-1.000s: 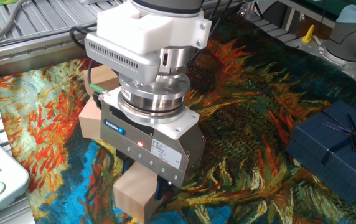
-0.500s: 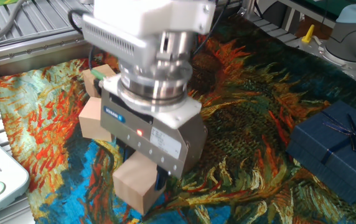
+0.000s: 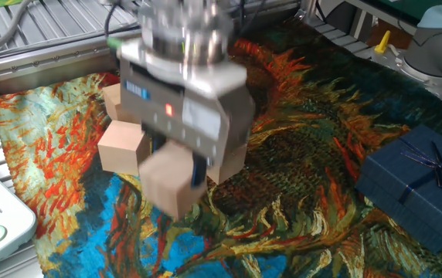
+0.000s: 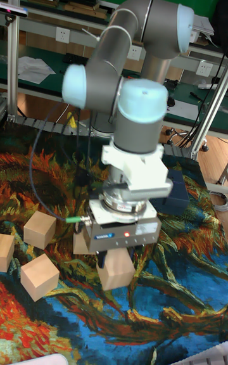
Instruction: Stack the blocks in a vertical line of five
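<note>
The gripper point(image 4: 116, 257) carries a small blue label and a lit red light on its front face; the label's writing is too blurred to read. Its fingers point(image 4: 101, 258) are clenched on a pale wooden block point(image 3: 171, 180), held just above the cloth.

Five pale wooden blocks show in the tall fixed view. Taking the held block point(image 4: 116, 270) as the landmark: one block point(image 4: 80, 243) sits just behind it to the left, mostly hidden by the gripper; one block point(image 4: 40, 230) lies further left and behind; one block point(image 4: 39, 276) lies left and slightly nearer the camera; and one block point(image 4: 6, 251) is at the far left edge, cut off by the frame. One dark blue ribboned gift box point(image 3: 419, 185) lies well apart on the held block's right in the fixed view.

The table point(image 3: 314, 170) is covered by a painterly cloth of orange, blue and dark green swirls. Behind the arm point(image 4: 120, 54) are metal frame rails, wall sockets and a green board.
</note>
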You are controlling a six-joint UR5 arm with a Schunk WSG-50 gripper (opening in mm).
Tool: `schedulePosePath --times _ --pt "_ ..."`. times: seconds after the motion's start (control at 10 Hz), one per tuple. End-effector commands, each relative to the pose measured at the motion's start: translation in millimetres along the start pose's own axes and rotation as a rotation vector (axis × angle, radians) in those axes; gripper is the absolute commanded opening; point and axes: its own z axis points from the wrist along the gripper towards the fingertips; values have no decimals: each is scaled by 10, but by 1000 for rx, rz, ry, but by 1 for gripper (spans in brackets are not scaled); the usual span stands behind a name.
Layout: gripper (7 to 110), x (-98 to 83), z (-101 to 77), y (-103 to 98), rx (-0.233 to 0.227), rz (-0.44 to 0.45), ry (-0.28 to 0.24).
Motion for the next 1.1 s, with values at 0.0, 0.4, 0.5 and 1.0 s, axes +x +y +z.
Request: schedulePosePath --times 0.0,0.4,0.5,1.0 --pt "7 209 -317 -169 -69 57 -45" --pt "7 823 -290 -504 -47 143 35" --pt "7 943 -312 -481 -61 173 54" --pt "7 1102 -367 -312 -68 311 55"
